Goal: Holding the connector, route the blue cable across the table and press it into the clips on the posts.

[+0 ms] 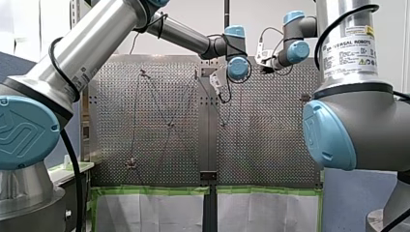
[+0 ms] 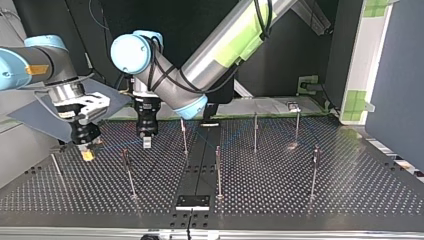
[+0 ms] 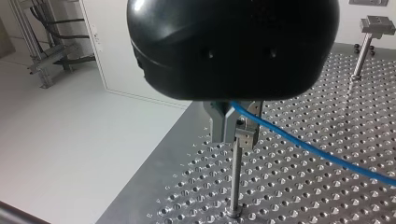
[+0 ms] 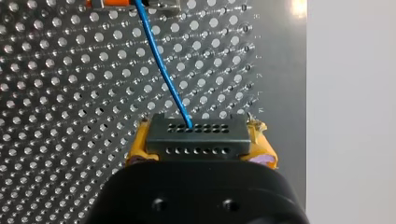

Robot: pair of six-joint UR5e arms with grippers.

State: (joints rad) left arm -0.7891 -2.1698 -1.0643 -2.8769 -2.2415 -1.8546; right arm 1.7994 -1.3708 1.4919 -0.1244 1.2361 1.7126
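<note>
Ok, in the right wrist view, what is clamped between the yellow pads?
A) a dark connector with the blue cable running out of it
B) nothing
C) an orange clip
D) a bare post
A: the right gripper has its yellow pads closed on both ends of the dark connector, and the blue cable runs out of its face.

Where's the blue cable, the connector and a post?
blue cable (image 4: pixel 176 93): right wrist view, partway along its run.
connector (image 4: pixel 196 138): right wrist view, its holed face.
post (image 3: pixel 236 179): left wrist view, its shaft.
</note>
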